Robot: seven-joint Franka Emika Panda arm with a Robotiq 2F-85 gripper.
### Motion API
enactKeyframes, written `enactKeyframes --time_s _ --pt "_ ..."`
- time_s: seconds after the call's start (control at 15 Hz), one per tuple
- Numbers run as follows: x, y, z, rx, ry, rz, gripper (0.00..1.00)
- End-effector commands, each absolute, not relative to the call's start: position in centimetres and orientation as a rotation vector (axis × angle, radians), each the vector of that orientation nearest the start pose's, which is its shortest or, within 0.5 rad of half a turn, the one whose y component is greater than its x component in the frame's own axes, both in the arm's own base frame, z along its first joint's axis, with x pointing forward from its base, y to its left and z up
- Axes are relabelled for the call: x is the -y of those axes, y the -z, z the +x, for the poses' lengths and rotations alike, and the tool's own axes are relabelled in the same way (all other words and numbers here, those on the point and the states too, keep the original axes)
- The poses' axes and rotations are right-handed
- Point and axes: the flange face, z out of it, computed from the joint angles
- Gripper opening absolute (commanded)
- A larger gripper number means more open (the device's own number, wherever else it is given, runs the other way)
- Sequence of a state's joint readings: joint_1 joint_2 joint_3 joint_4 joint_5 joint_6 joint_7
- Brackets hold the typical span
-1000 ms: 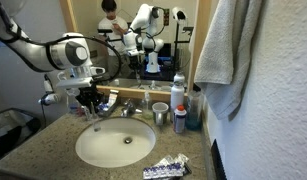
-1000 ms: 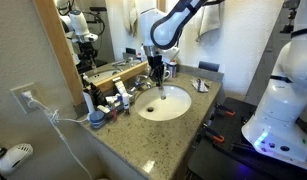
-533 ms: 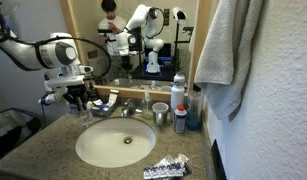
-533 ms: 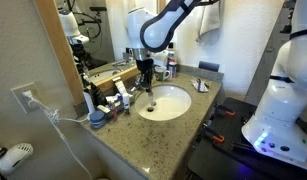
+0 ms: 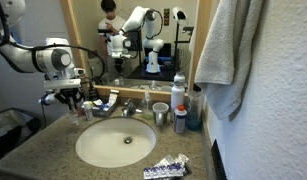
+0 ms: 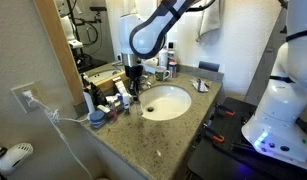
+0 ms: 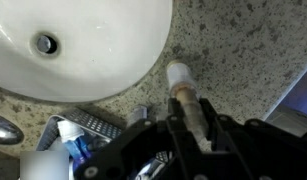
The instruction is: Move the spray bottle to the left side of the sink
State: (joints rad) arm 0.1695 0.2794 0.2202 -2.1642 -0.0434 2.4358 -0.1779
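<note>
My gripper is shut on a slim tan spray bottle with a white end. In the wrist view the bottle points down over the speckled stone countertop, just beside the rim of the oval white sink. In both exterior views the gripper hangs low over the counter beside the sink, near the chrome faucet. The bottle sticks out below the fingers in the exterior views.
A white cup and tall bottles stand on the other side of the faucet. A flat packet lies at the front rim. Several toiletries and a blue dish crowd the counter by the mirror. A towel hangs nearby.
The arm has carried the bottle sideways from over the back of the basin to above the counter beside it, and lower. The gripper stayed shut on it.
</note>
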Motion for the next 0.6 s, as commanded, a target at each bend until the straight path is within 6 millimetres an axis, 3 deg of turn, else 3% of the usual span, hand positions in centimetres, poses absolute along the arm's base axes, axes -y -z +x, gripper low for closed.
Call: enactKeyframes --time_s 0.0,0.53 --pt "-22.6 -26.2 53.6 0.959 0.038 -2.907 0.08" --pt "-24.9 -25.2 56.2 1.021 0.133 -2.845 0.08"
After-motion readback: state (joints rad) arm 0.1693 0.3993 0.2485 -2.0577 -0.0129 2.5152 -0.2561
